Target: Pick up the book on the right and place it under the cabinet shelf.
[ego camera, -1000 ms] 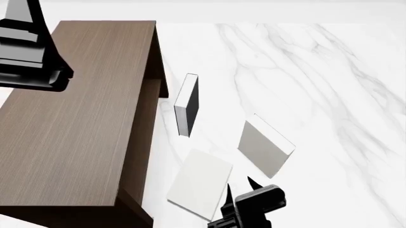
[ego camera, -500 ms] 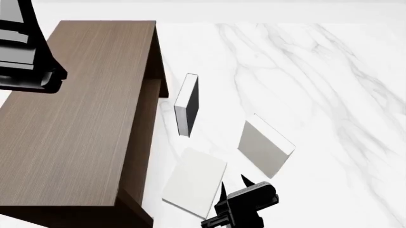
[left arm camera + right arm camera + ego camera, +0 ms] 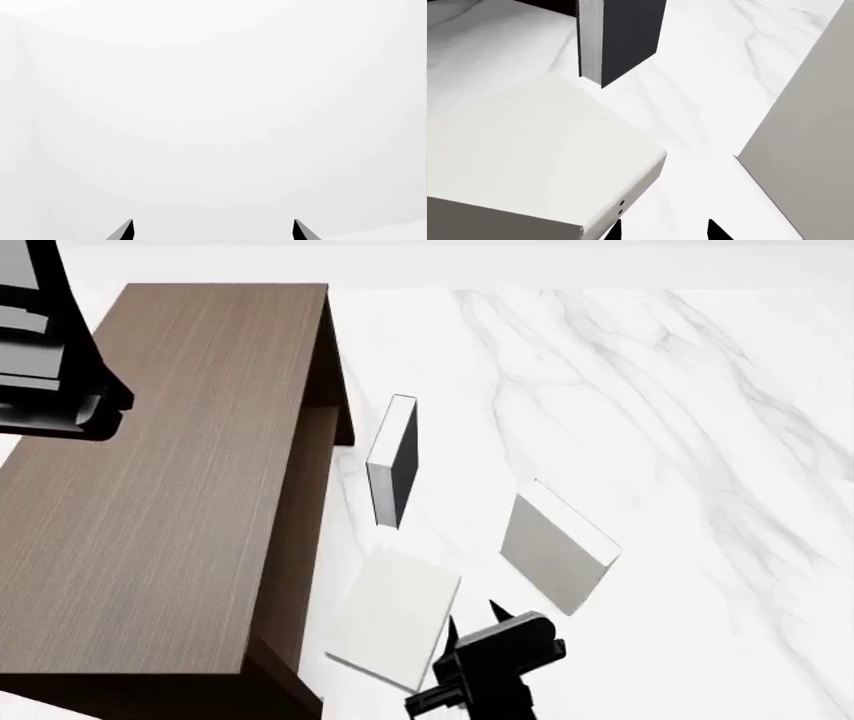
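Observation:
The book (image 3: 394, 628), a thin plain white slab, lies flat on the marble floor beside the front end of the dark-brown cabinet shelf (image 3: 160, 490). In the right wrist view the book (image 3: 527, 150) shows two tiny dark dots on its near edge. My right gripper (image 3: 477, 619) is open at the book's right edge. In the right wrist view (image 3: 664, 230) one fingertip (image 3: 614, 229) sits against that edge and nothing is between the jaws. My left gripper (image 3: 212, 230) is open and empty, raised above the cabinet's left side (image 3: 60, 390), facing blank white.
A white book with a dark grey face (image 3: 392, 460) stands upright near the cabinet's recessed side (image 3: 331, 430). A grey-beige blocky book (image 3: 558, 548) stands just right of my right gripper, also in the right wrist view (image 3: 807, 140). Marble floor (image 3: 667, 440) stretches to the right.
My right gripper has moved left and a little forward, and the white book has slid left toward the cabinet with it. The left arm has drifted slightly left.

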Tool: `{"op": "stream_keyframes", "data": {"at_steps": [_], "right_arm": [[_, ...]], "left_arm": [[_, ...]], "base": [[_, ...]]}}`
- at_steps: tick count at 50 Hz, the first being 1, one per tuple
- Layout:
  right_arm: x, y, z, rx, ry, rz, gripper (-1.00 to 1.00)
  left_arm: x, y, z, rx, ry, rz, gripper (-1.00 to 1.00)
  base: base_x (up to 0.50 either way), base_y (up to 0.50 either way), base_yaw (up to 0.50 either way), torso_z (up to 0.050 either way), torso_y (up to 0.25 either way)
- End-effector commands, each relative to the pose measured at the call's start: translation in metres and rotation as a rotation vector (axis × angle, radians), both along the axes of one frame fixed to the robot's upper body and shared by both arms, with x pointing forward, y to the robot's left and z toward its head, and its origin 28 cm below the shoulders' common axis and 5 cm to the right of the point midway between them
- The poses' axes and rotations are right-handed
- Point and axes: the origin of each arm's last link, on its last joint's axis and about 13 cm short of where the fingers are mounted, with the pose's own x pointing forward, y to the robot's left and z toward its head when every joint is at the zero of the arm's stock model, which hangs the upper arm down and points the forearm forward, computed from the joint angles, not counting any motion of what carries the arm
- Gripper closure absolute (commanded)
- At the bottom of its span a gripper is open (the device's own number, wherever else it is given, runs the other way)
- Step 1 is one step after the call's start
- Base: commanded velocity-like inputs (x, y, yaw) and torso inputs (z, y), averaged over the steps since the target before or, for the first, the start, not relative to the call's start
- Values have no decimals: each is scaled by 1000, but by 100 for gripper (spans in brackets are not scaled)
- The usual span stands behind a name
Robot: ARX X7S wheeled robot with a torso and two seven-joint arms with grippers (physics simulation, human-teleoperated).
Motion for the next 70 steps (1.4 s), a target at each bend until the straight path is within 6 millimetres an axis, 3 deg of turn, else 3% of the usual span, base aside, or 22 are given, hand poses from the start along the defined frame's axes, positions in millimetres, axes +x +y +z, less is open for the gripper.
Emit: {"op": "stream_keyframes", "data": {"at_steps": [1,70], "right_arm": [[-1,13,-10,20,89,46,-100],[20,70,2,4,79,143,-100]], "left_arm": [[-1,0,1,4,-1,0,-100],[-2,4,-2,12,10,11,-100]], "base": [[0,4,6,0,0],[1,1,3,-1,-3]]}}
